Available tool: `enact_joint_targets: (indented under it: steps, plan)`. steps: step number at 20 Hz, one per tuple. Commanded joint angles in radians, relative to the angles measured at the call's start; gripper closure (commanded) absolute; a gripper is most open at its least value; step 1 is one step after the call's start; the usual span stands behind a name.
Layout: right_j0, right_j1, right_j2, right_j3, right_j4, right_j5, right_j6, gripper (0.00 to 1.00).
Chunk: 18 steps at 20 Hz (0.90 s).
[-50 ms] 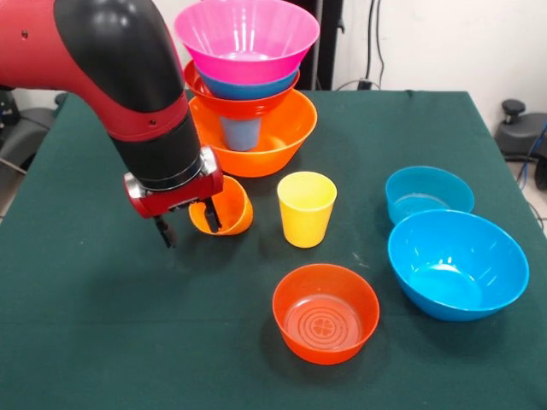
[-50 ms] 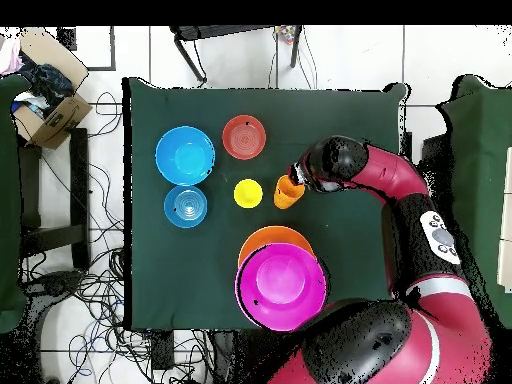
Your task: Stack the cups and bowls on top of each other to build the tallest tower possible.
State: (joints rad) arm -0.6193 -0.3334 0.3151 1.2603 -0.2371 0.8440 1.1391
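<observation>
Down at the bench (image 1: 102,342), the fingers (image 1: 210,215) are spread, one dark tip reaching into the mouth of the orange cup (image 1: 229,207) and the other (image 1: 165,232) hanging clear to the side, so the gripper (image 1: 188,222) is parted and closed on nothing that can be made out. That cup lies tipped on its side, its mouth turned toward the arm; from above it shows as an orange shape (image 2: 287,191) just beside the gripper (image 2: 303,178). Just beside it stands the yellow cup (image 1: 306,207), upright and apart from it. Behind both rises the tower (image 1: 247,77): the big orange bowl (image 1: 282,141) at the base, the blue cup (image 1: 240,132) inside it, then a red-orange bowl (image 1: 209,96), a blue bowl (image 1: 248,88) and the big pink bowl (image 1: 248,38) on top. Nearer the camera sits another red-orange bowl (image 1: 326,313) alone, and off to the side two blue bowls, the smaller one (image 1: 428,194) just behind the larger (image 1: 457,265).
</observation>
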Motion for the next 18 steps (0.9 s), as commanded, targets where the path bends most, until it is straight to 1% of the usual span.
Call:
enact_joint_targets:
  steps: [1,5,9,14,15,18]
  plan:
    - [0.031,-0.004,-0.022,-0.001,-0.017,0.039,0.097,0.0]
    - [0.036,-0.041,-0.029,0.022,-0.004,0.083,0.096,0.0]
    - [0.043,-0.057,-0.033,0.018,0.003,0.121,0.094,0.0]
    - [0.047,-0.04,-0.028,-0.02,0.005,0.151,0.083,0.0]
    - [0.042,-0.04,-0.026,-0.01,0.004,0.141,0.077,0.0]
    - [0.044,-0.013,-0.029,-0.032,-0.006,0.139,0.075,0.0]
